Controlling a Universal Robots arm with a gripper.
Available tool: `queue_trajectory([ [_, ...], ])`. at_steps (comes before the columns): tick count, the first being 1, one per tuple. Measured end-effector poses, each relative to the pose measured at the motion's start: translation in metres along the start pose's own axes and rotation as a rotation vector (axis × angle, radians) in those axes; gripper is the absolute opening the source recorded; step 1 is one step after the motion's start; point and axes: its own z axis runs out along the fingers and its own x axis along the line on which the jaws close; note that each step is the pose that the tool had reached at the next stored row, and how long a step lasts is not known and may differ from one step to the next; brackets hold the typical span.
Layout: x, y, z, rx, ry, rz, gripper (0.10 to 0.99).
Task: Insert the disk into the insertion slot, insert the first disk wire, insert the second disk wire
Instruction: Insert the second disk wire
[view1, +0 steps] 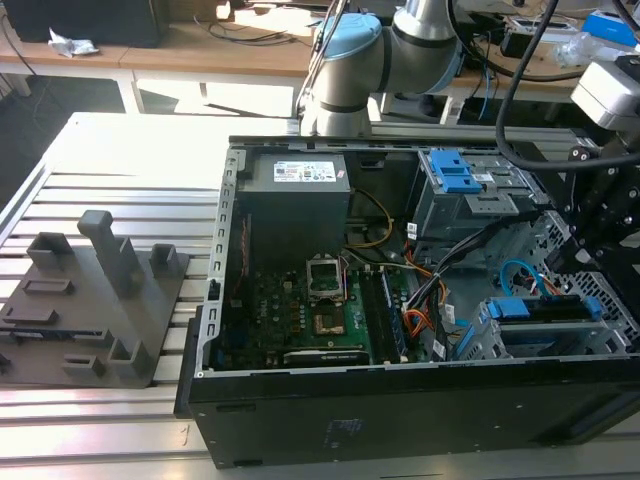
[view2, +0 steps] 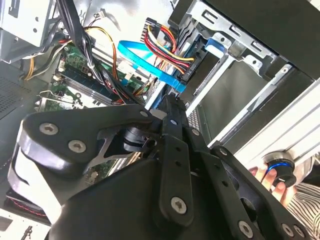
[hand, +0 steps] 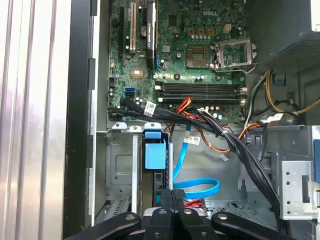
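At insertion slot (hand: 125, 175) — end effector (hand: 171, 196) fingers pinched narrow on second disk wire (hand: 200, 189) connector, disk (hand: 154, 155) seated.

second disk wire (hand: 200, 187): light blue | disk (hand: 154, 155) carrier: bright blue | motherboard (hand: 185, 55): green | gripper (hand: 170, 200): black

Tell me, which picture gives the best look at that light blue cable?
The first wrist view: there the second disk wire lies open as a flat looping ribbon beside the disk. In the second wrist view it shows as a curved band partly behind the gripper. In the exterior view it is a small arc.
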Motion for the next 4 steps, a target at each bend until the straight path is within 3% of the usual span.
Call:
queue_trajectory([
  [4, 0.0, 0.0, 0.0, 0.0, 0.0, 0.0, 0.106],
])
